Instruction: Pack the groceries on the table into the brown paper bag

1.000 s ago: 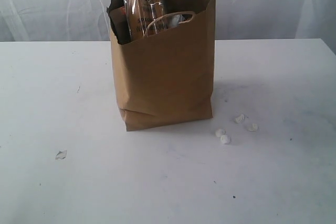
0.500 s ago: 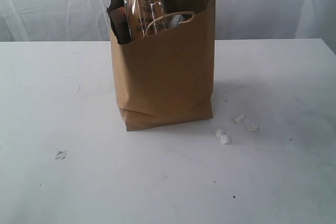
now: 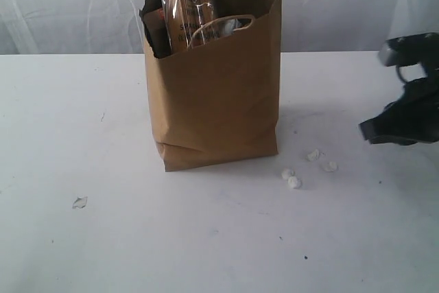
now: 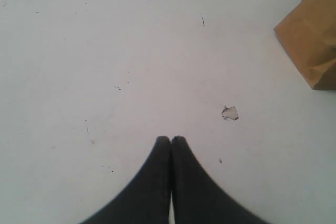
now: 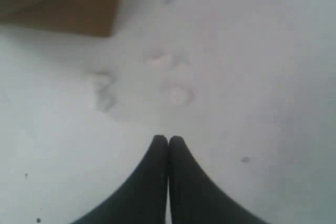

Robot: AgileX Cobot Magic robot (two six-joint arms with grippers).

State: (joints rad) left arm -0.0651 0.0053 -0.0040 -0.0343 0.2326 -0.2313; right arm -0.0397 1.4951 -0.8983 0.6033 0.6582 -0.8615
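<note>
**Bag.** A tall, upright kraft-brown paper bag [image 3: 212, 101] with twisted paper loop handles is standing near the middle of the large flat white speckled table [image 3: 137, 238]. Its mouth is gaping open and its lower front is creasing inward.

**Contents showing.**
- A long clear spaghetti packet [image 3: 185, 5] is sticking up out of the bag's mouth on the left and leaning slightly.
- A dark brown pack [image 3: 156, 29] is sitting beside the packet against the bag's left wall, and its label is not legible.
- A white item [image 3: 230, 27] is peeking out behind the front handle loop. Which grocery it is cannot be told.

**Loose on the table.**
- A cluster of small white crumpled scraps [image 3: 293, 182] is lying near the bag's front right corner.
- One small clear scrap [image 3: 79, 202] is lying well apart from the bag, to the front left.

**Left gripper** [image 4: 171, 140]. Its black fingers are pressing together with nothing between them. It is hovering over bare table near the clear scrap, and a corner of the bag is showing at the edge of the left wrist view.

**Right gripper** [image 5: 168, 139]. Its black fingers are also pressing together and holding nothing. It is hovering over the table with the white scraps just ahead. In the exterior view it is showing at the right edge, well apart from the bag.
</note>
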